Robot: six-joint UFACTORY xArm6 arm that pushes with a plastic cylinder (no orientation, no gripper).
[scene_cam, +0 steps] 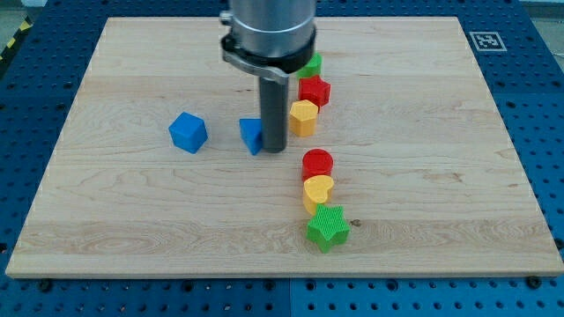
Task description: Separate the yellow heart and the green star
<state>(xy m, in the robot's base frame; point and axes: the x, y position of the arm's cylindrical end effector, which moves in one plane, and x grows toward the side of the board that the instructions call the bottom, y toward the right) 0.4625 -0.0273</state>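
So our tip [274, 148] holds nothing; it's up by a blue block [252, 135], and the touching yellow heart [318, 188] and green star [328, 227] sit down-right.

The top of the arm [267, 26] is cut off by the view's top edge. Part of a blue block [252, 135] is hidden behind the dark rod, but its shape is plainly a triangle. A green block [312, 63] near the view's top is partly hidden by the arm, and its shape cannot be told. The lower part of the yellow heart [318, 189] is covered by the green star [328, 227]. The board's [132, 229] bottom corners are cut off by nothing, but the blue table [538, 53] is cut off on all sides.
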